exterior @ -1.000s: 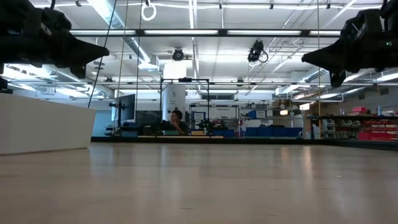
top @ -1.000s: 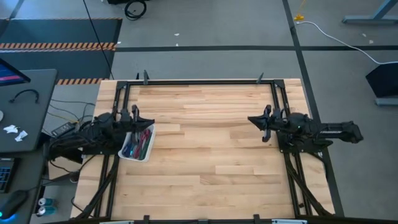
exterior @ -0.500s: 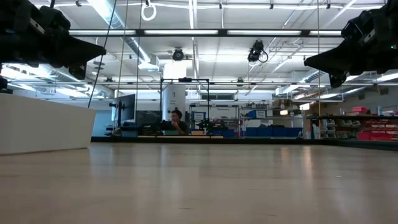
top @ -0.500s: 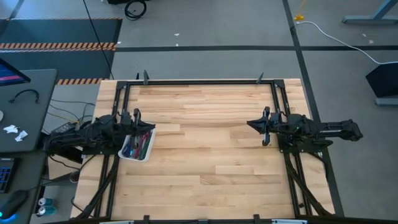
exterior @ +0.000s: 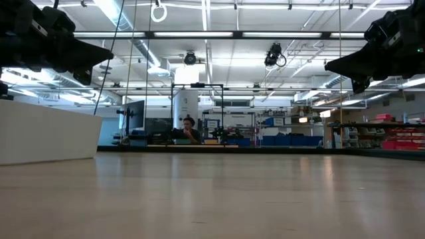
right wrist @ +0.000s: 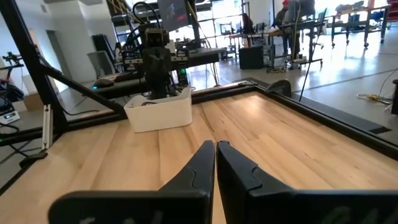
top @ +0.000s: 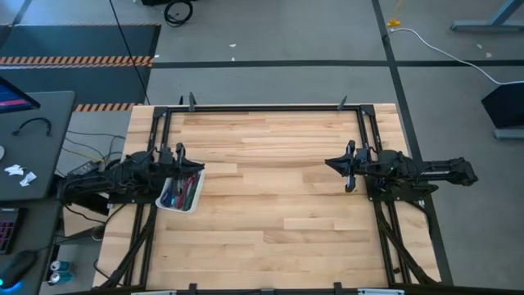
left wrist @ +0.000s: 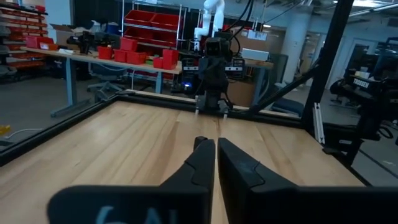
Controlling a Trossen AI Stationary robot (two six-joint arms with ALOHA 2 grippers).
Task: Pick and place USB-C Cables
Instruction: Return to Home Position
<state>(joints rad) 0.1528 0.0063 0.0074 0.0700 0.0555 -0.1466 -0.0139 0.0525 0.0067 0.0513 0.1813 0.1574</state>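
Observation:
The USB-C cables (top: pixel 182 191) lie as a bunch of red, teal and maroon strips inside a white rectangular tray (top: pixel 169 204) near the table's left edge. The tray's white wall also shows in the low view (exterior: pixel 40 136) and in the right wrist view (right wrist: pixel 160 109). My left gripper (top: pixel 185 166) hovers above the tray's far end, shut and empty, with its fingertips together in the left wrist view (left wrist: pixel 216 144). My right gripper (top: pixel 337 163) hangs over the right half of the table, also shut and empty (right wrist: pixel 215 145). Both are well above the tabletop (exterior: pixel 99 53) (exterior: pixel 332 64).
A black metal frame (top: pixel 270 106) runs around the wooden tabletop. The broad middle of the table (top: pixel 270 180) is bare wood between the two arms. Left of the table stands a grey desk (top: pixel 33 139). A person sits far off in the room (exterior: pixel 188 130).
Both grippers have shifted a little toward the near edge of the table. The tray and cables have not moved.

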